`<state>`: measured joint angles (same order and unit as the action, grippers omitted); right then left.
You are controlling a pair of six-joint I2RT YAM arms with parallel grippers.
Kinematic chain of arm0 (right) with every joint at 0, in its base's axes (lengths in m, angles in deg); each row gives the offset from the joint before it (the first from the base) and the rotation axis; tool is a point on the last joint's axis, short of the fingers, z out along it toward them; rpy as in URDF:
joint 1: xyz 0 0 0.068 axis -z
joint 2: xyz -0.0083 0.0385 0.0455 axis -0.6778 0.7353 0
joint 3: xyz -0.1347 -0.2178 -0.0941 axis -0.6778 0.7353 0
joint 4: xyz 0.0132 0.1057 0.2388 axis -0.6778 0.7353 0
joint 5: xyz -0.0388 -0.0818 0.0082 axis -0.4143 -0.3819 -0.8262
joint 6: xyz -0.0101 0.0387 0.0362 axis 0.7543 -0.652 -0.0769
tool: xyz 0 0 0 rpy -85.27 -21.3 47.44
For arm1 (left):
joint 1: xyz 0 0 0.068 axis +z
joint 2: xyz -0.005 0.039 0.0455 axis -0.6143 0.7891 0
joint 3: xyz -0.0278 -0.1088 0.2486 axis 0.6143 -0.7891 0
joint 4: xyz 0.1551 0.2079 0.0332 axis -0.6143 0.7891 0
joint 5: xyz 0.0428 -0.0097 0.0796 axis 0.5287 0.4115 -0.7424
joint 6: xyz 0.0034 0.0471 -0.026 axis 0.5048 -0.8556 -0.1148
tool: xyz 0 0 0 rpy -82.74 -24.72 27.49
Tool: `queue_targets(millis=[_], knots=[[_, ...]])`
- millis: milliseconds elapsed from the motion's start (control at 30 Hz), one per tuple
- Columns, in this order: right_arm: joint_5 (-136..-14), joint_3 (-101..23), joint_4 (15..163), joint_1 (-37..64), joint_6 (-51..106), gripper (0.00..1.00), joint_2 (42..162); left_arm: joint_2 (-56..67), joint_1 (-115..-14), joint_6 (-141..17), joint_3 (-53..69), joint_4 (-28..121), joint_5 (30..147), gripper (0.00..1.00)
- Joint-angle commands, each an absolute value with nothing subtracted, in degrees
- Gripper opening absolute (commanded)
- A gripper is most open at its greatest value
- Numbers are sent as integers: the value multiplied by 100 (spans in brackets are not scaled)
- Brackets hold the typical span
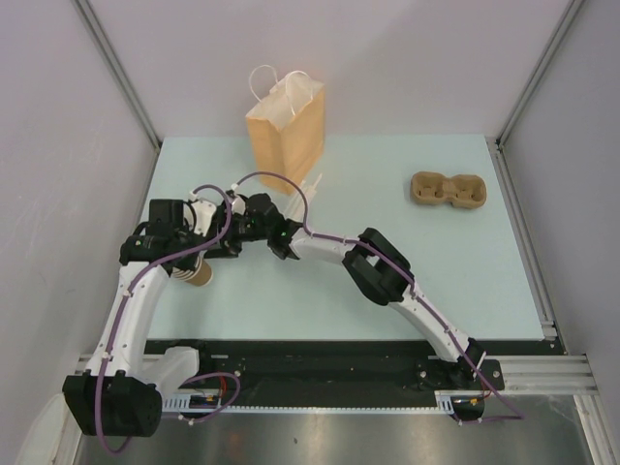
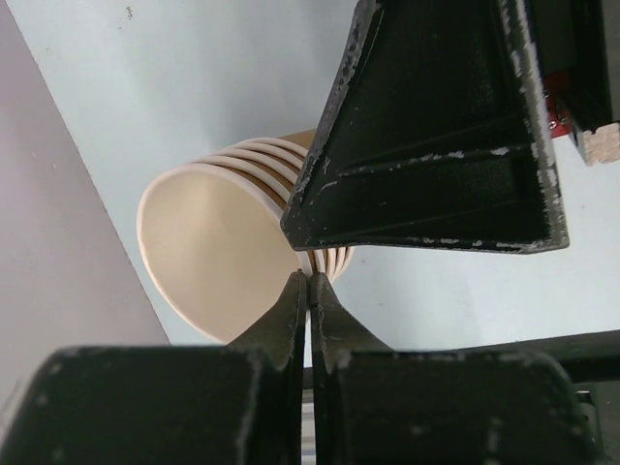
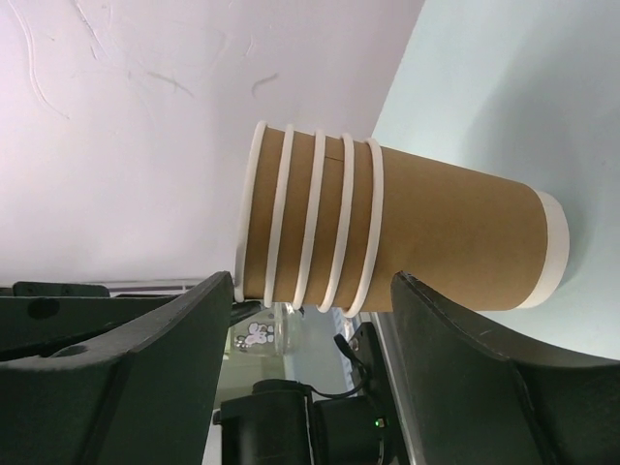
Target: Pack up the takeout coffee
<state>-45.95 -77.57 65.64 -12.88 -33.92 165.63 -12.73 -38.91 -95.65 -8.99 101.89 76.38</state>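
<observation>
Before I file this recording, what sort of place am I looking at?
Likely a robot lab test cell staged for takeout packing: plain grey wall panels enclose a pale blue table, and on it are a kraft paper bag, a pulp cup carrier and a stack of paper cups.

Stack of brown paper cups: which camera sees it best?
Right wrist view: the stack of nested tan paper cups shows whole from the side, five white rims countable. The left wrist view looks into its cream mouth, partly blocked. The top view shows only a bit.
</observation>
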Motion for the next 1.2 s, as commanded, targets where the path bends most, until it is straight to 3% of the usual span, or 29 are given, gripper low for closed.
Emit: queue_targets(millis=[0,600,1167], knots=[[-4665,-7999,6366,-1367,-3405,71,16669,-1393,-3948,-9400,-808,10214,7723,0],[-4410,-7367,5401,-1086,-3791,69,16441,-1331,-3948,-9347,-887,10118,7697,0],[-4454,-7612,5690,-1235,-3704,65,16616,-1296,-3948,-9294,-738,10223,7732,0]])
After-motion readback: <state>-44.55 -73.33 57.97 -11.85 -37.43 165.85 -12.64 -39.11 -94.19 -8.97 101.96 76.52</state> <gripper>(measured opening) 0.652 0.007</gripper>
